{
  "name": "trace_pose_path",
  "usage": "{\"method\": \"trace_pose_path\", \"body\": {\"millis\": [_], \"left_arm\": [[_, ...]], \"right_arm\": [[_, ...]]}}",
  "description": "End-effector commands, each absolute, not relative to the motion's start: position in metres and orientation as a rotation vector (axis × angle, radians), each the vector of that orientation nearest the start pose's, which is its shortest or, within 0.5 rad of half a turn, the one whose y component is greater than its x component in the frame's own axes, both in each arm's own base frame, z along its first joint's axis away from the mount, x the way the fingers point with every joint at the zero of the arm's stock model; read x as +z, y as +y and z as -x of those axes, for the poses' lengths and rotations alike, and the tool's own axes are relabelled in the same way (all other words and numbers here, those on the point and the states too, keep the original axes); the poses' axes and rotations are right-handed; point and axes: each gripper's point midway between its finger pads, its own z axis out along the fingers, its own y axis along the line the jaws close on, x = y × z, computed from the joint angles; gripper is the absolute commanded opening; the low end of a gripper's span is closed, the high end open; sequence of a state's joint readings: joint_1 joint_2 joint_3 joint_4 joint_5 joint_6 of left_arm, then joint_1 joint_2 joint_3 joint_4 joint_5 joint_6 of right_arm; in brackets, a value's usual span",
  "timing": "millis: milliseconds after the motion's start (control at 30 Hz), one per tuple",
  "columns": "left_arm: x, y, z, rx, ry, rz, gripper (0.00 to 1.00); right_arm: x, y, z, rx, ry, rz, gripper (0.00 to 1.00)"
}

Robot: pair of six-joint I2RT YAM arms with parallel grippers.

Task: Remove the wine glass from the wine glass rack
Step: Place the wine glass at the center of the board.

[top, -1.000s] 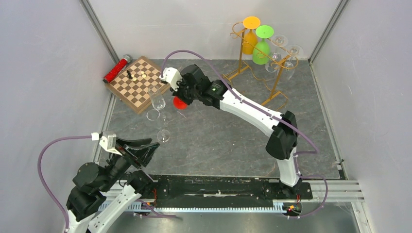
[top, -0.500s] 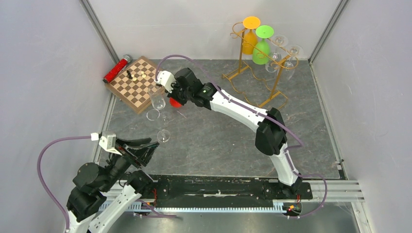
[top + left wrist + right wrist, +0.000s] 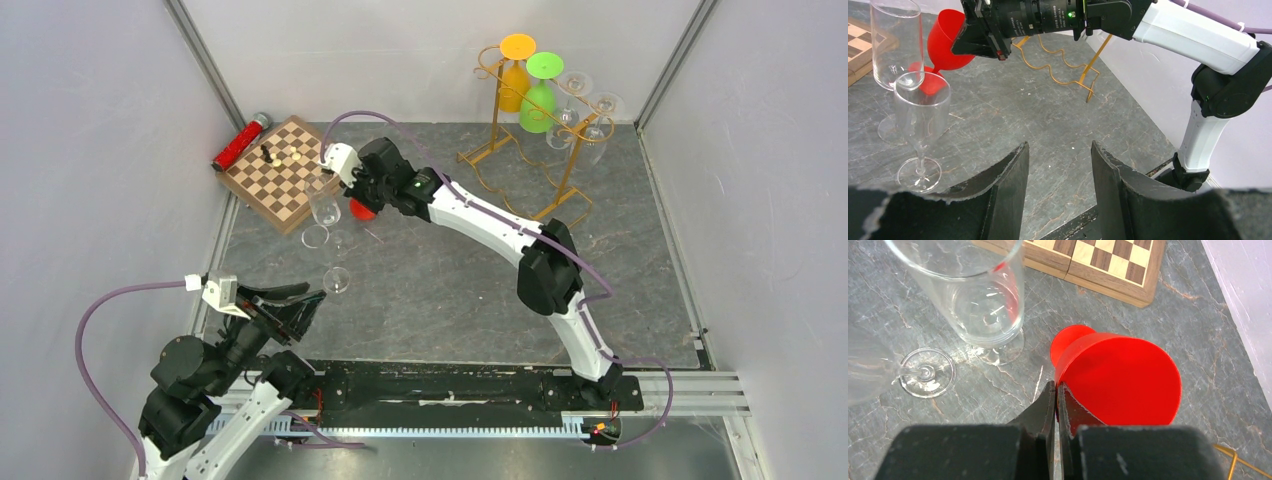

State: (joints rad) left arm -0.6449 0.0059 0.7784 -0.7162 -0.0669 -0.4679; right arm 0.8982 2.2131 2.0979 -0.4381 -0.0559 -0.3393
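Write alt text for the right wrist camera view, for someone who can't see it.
The right gripper, shut, pinches the rim of a red wine glass, with the grey marbled table beneath. A clear glass and the foot of a second clear glass stand to its left, and a chessboard lies beyond.

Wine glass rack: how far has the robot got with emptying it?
Two clear glasses stand on the table by the chessboard, apparently done. The right claw pinches a red glass by its rim, off the rack. An orange glass, a green glass and clear ones hang on the rack.
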Motion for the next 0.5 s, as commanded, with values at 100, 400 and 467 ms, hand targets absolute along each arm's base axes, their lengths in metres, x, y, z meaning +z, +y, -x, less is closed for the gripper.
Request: {"method": "trace_pose_path", "body": {"millis": [100, 400, 467], "left_arm": [[0.314, -0.089, -0.106, -0.825, 1.521, -0.11, 0.55], [0.313, -0.09, -0.107, -0.815, 1.522, -0.111, 0.55], [0.313, -0.09, -0.107, -0.814, 1.522, -0.11, 0.55]], "right_arm": [[0.212, 0.484, -0.397, 0.42, 1.714, 1.235, 0.0], [0.202, 0.481, -0.391, 0.434, 1.745, 1.266, 0.0], [0.197, 0.482, -0.392, 0.436, 1.754, 1.269, 0.0]]}}
